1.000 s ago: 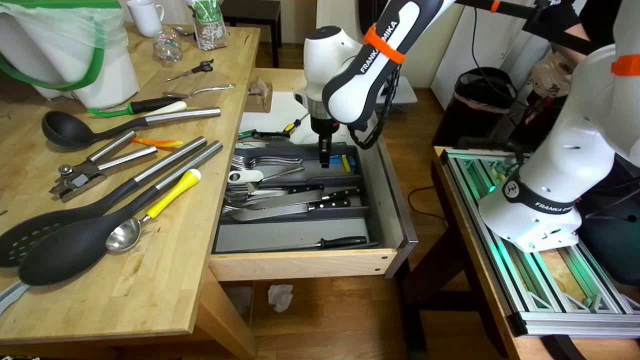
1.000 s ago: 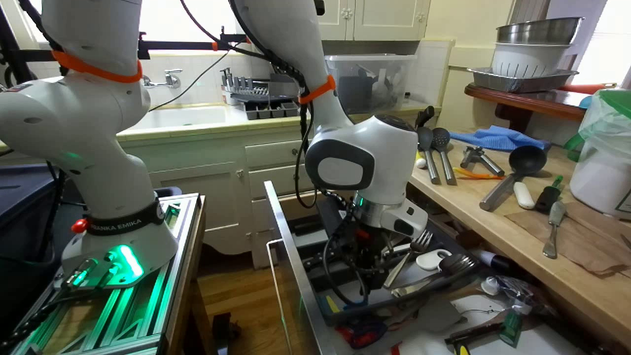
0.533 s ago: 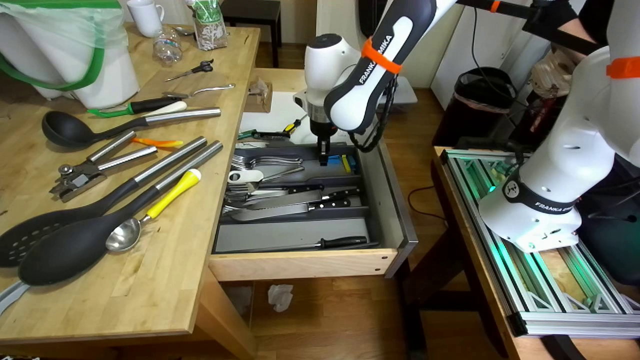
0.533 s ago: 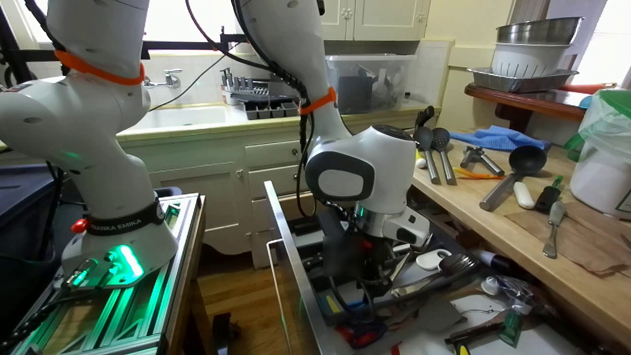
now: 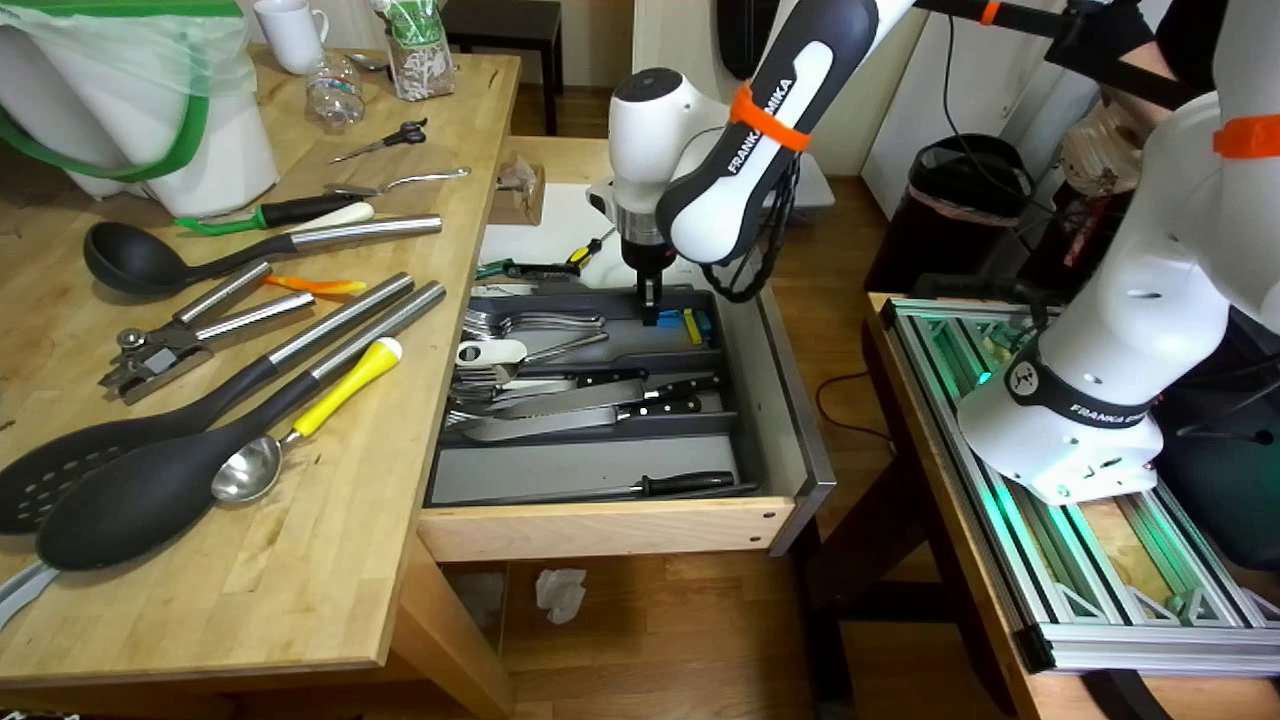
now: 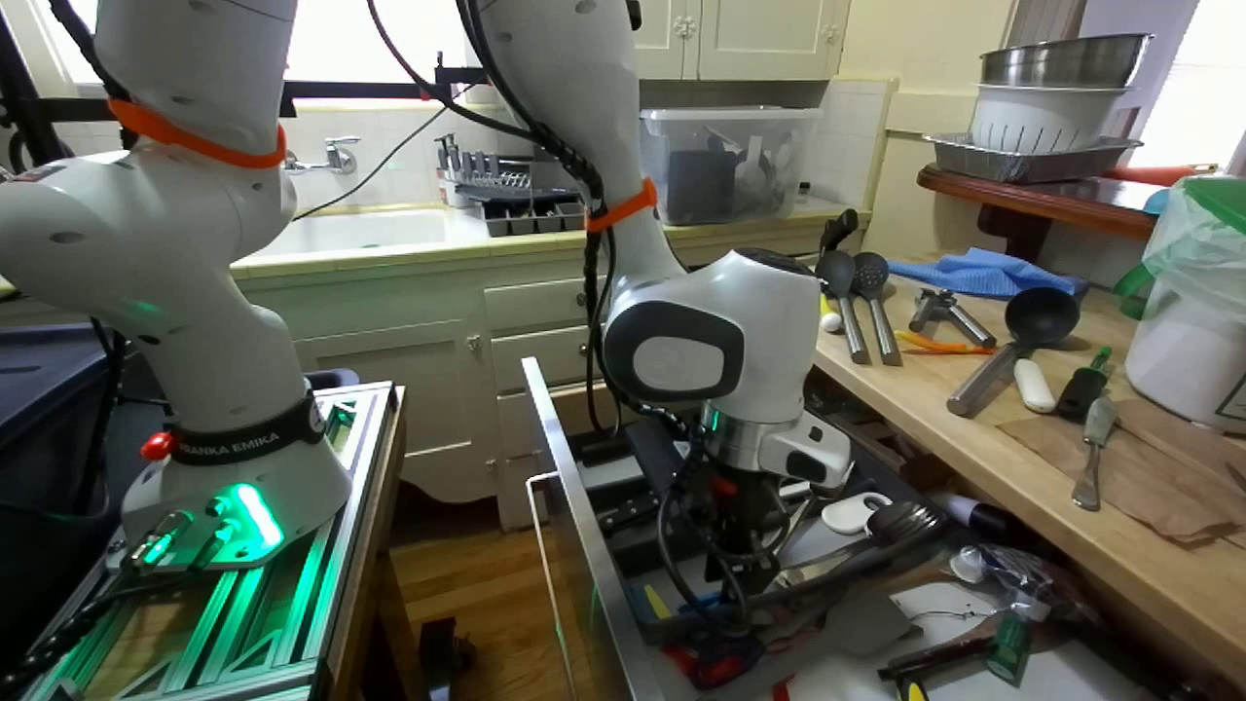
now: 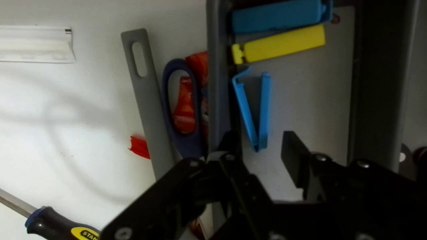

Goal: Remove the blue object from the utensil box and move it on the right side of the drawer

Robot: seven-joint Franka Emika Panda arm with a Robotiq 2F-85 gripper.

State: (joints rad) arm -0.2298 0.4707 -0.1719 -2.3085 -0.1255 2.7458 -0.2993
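The blue object is a V-shaped plastic clip [image 7: 264, 106] lying in the end of one compartment of the utensil box [image 7: 218, 83], close to its wall. Its closed tip points toward my gripper [image 7: 260, 138]. The gripper is open and empty, with one finger by the box wall and the other over the compartment floor, the clip's tip between them in the picture. In an exterior view the gripper [image 5: 650, 312] points straight down beside the blue clip [image 5: 669, 318]. In an exterior view the gripper [image 6: 740, 574] hides the clip. The drawer [image 5: 600, 528] is pulled out around the box.
A yellow clip [image 7: 283, 43] and a folded blue clip [image 7: 277, 16] lie beyond the V-shaped clip. Scissors [image 7: 181, 140], a grey-handled tool [image 7: 146, 100] and a screwdriver [image 7: 60, 226] lie outside the box. Knives [image 5: 640, 395] and forks [image 5: 530, 322] fill other compartments. The countertop [image 5: 330, 560] borders the drawer.
The arm has come down a little, bringing the gripper lower into the compartment near the blue clip. The clips and utensils have not visibly moved.
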